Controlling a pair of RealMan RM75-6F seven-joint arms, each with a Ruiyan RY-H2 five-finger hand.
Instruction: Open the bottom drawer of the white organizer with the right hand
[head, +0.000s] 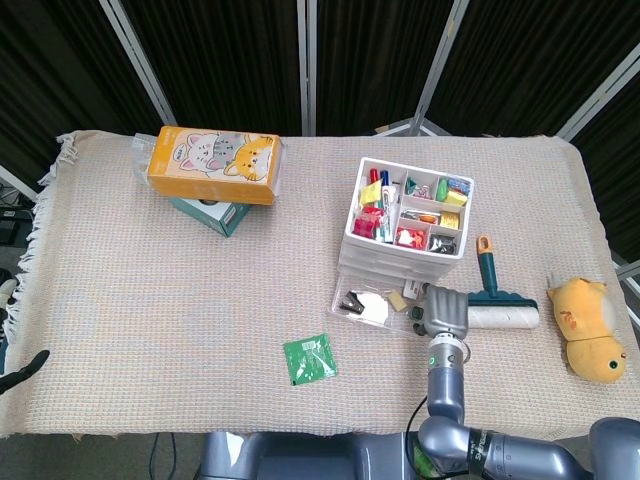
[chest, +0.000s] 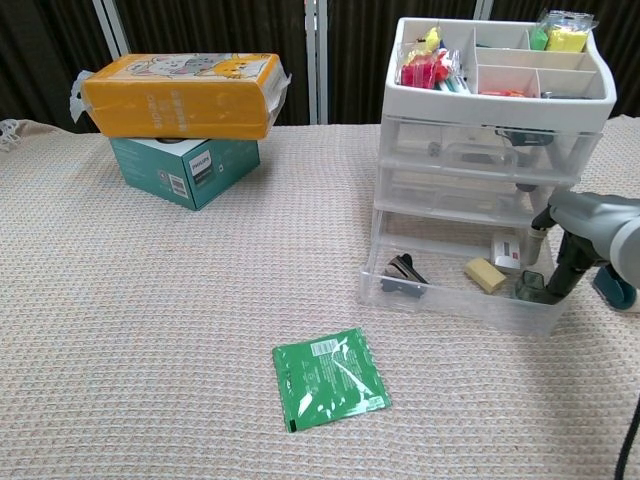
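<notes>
The white organizer (head: 408, 262) (chest: 500, 100) stands right of the table's middle, with a divided top tray over clear drawers. Its bottom drawer (head: 368, 306) (chest: 450, 300) is pulled out toward me, and small items lie in it. My right hand (head: 443, 312) (chest: 588, 222) is at the drawer's front right corner. Its dark fingers (chest: 560, 272) reach in over the right side there. Only a dark tip of my left hand (head: 24, 368) shows at the head view's left edge.
A lint roller (head: 500, 308) lies just right of my right hand, and a yellow plush toy (head: 588, 335) lies beyond it. A green packet (head: 310, 358) (chest: 328, 378) lies in front of the drawer. At back left an orange box (head: 213, 165) (chest: 180, 95) rests on a teal box (chest: 185, 165).
</notes>
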